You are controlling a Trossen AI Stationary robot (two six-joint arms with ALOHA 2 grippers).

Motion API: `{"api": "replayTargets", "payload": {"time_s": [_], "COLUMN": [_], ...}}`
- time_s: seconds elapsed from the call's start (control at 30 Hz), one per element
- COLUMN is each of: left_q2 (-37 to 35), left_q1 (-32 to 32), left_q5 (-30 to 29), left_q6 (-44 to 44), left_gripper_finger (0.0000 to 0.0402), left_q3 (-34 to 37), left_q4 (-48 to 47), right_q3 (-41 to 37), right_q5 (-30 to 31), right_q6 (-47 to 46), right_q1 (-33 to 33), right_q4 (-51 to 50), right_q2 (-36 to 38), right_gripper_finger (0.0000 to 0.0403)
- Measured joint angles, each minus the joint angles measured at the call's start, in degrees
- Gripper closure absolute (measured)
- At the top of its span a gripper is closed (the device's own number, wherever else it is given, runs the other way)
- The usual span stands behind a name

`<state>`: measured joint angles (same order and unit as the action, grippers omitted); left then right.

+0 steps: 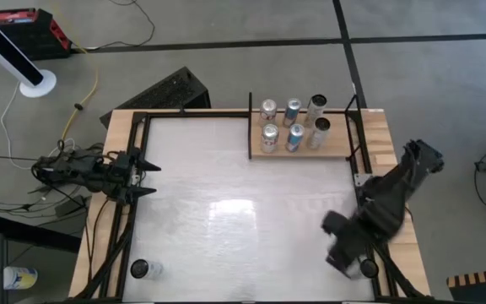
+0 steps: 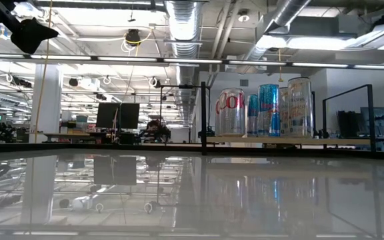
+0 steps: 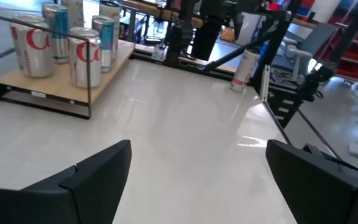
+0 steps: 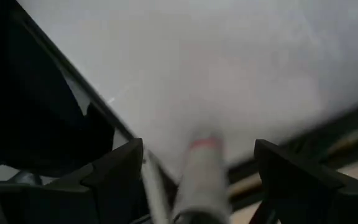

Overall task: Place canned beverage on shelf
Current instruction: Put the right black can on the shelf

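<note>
The right tool (image 1: pixel 353 263) hangs low over the near right corner of the desk (image 1: pixel 226 211), its fingers (image 4: pixel 114 168) spread wide but not around a slim pale can (image 4: pixel 202 174) standing at the desk's edge; in the right wrist view the can shows in the gap between them. The shelf (image 1: pixel 340 152) stands at the far right of the desk and carries six cans (image 1: pixel 294 127) in two rows, all upright. The left tool (image 1: pixel 148 179) waits at the left edge of the desk, released, fingers apart. Another can (image 1: pixel 146 269) stands alone at the near left corner.
</note>
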<state>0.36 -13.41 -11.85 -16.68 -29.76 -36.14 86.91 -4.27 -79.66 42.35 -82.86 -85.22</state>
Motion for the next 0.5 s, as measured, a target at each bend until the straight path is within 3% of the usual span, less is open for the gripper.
{"api": "replayTargets", "payload": {"time_s": [0.23, 0.5], "left_q2": [0.0, 0.0], "left_q1": [0.0, 0.0], "left_q5": [0.6, 1.1], "left_q6": [0.5, 1.2], "left_gripper_finger": [0.0045, 0.0045], "left_q3": [0.0, 0.0], "left_q4": [0.2, 0.5], "right_q3": [0.5, 4.4], "right_q5": [0.1, -1.3], "right_q6": [-23.4, -41.0], "right_q1": [13.4, 19.7], "right_q4": [-4.1, -6.7], "right_q2": [-2.6, -2.5], "right_gripper_finger": [0.0072, 0.0072]}}
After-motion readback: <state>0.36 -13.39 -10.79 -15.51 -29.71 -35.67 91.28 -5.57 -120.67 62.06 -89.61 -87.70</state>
